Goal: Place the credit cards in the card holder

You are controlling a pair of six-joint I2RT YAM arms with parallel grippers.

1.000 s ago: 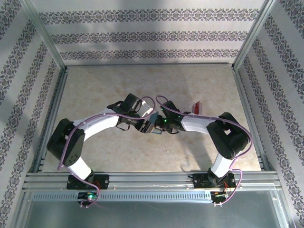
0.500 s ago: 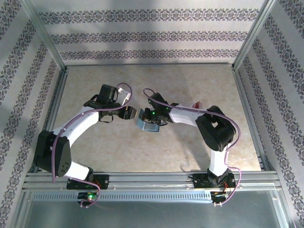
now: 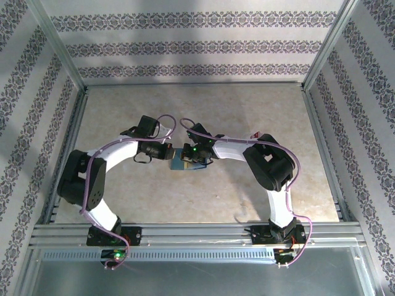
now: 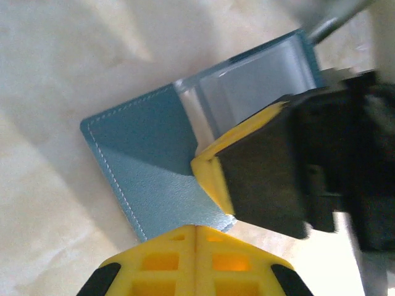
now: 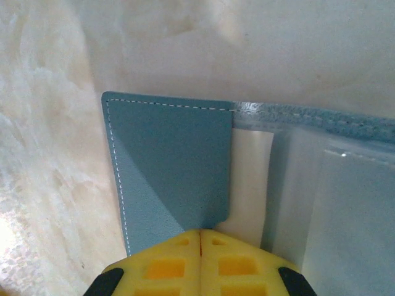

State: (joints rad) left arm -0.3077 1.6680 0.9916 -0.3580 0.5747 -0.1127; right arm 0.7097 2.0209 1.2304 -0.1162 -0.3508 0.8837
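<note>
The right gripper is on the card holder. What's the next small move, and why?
Probably open the right gripper and lift it off the card holder. Both pairs of jaws are shut, neither holds a card, and a red card lies on the table beside the right arm, so that arm seems best placed to fetch it.

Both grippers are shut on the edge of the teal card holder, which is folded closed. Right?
No. The card holder is unfolded, not closed: the right wrist view shows its see-through pockets exposed. The left gripper and right gripper are indeed shut, but the left one is clear of it and the right one is at its middle.
</note>
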